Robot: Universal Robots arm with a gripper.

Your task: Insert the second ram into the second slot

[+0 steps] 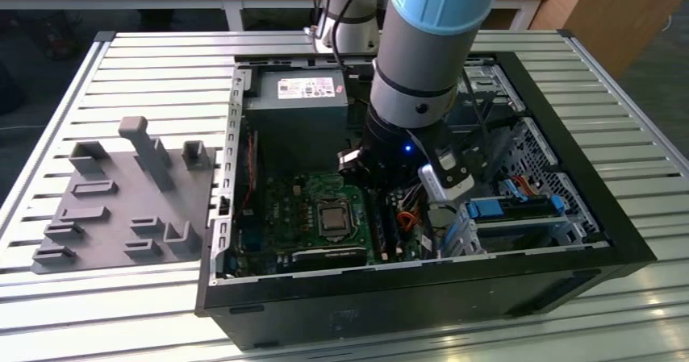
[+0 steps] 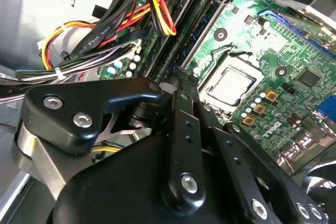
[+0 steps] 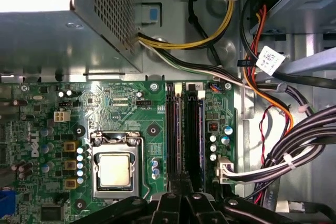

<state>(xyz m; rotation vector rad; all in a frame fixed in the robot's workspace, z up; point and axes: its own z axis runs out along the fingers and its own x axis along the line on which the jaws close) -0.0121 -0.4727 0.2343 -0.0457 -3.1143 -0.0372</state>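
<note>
The hand [image 3: 181, 195] is parked right over the motherboard's RAM slots [image 3: 185, 129]; its grip can't be told, likely lined up for seating.

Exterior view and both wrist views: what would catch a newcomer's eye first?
The arm plunging into the open computer case, which lies on the slatted table, with its end effector low over the memory slots. Next, the green motherboard with its silver processor, and the bundle of coloured cables beside the slots. A grey fixture plate lies at the exterior view's left.
</note>
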